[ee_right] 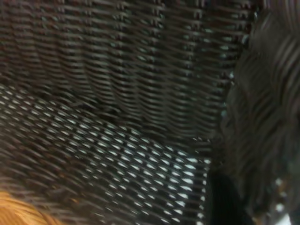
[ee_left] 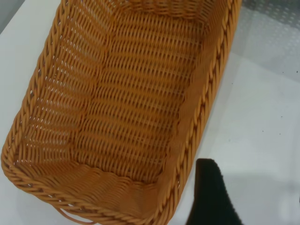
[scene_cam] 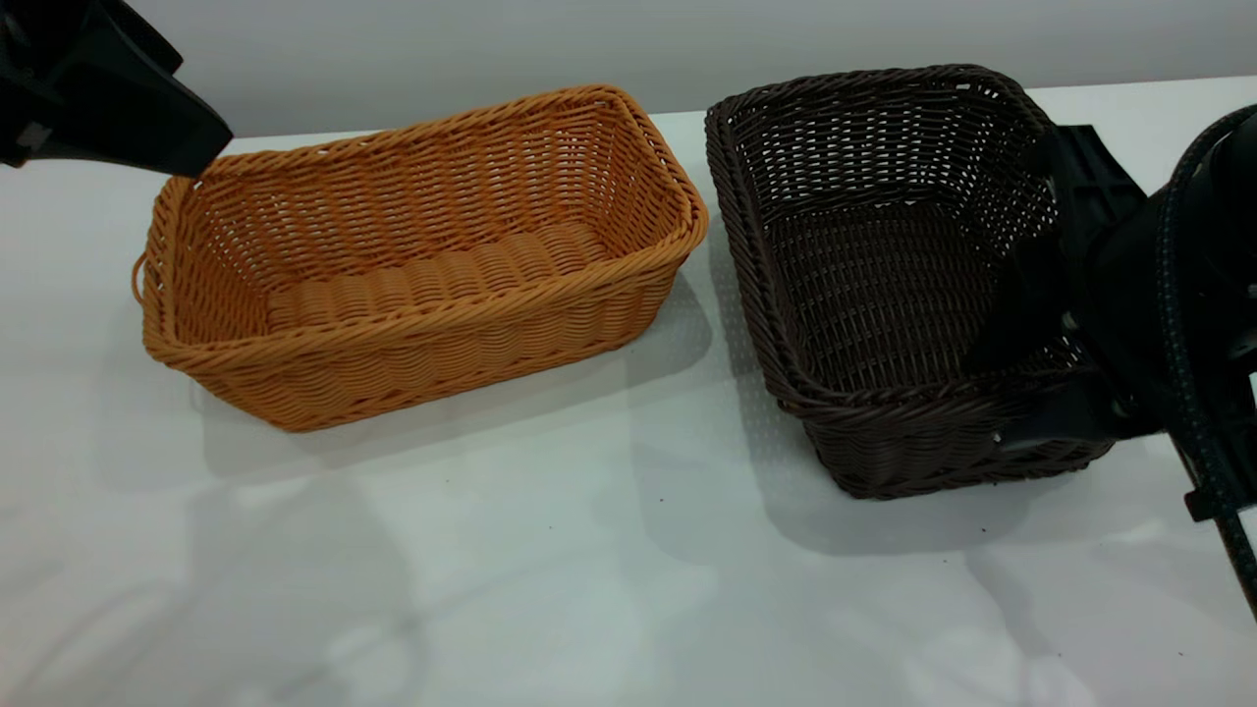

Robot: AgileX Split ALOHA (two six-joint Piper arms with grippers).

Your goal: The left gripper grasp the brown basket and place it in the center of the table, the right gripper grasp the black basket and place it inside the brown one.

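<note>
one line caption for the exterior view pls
Right pincer straddling the black basket wall; brown basket beside it.

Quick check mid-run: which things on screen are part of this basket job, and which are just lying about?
Part of the job:
brown basket
black basket
left gripper, above the brown basket's left end
right gripper, at the black basket's front wall
table

Lying about:
nothing else visible

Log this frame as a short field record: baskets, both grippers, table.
brown basket: upright, empty, left of the black one, not touching it
black basket: on the table, empty, tilted toward the right arm
left gripper: above the brown basket's far left corner, not holding it
right gripper: straddling the black basket's front wall, one finger inside
table: white
</note>
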